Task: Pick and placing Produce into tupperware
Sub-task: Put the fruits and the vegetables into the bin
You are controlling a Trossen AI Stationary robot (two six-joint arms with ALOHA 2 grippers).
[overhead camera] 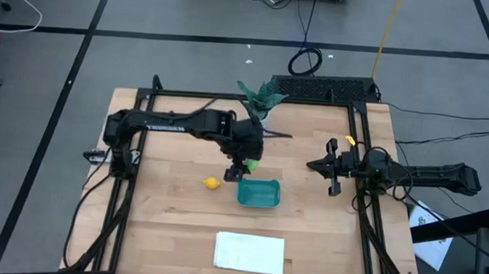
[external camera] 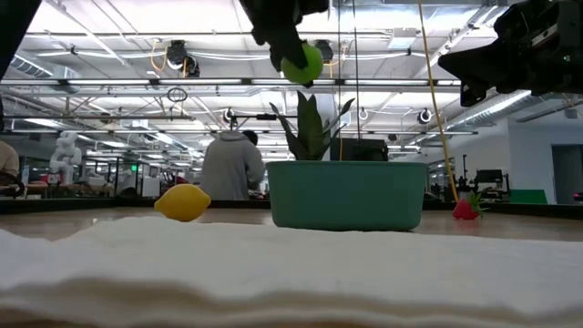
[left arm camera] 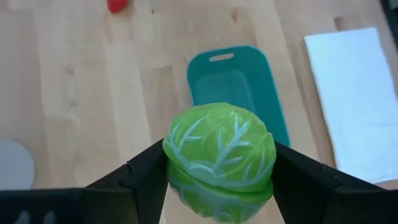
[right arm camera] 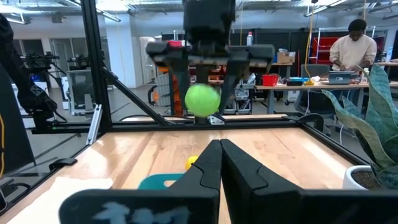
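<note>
High view: left claw [overhead camera: 241, 166] grasps the green piece [overhead camera: 252, 164] above mid-surface, just beside the tub [overhead camera: 259, 192]; lemon [overhead camera: 213, 183] near; sheet [overhead camera: 249, 251] at the front edge. Right claw [overhead camera: 317, 166] clenched, right side. Low view: red piece [external camera: 465, 209] lies beyond the tub, plant [external camera: 310, 128] behind.

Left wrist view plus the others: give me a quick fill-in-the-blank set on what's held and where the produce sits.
1. The left hand is shut on the ____ produce piece, held in the air.
2. The teal tupperware holds ____ pieces of produce.
3. The yellow lemon lies on the ____, beside the tupperware.
4. The right hand has its fingers ____.

Missing words: green; no; table; shut
</note>
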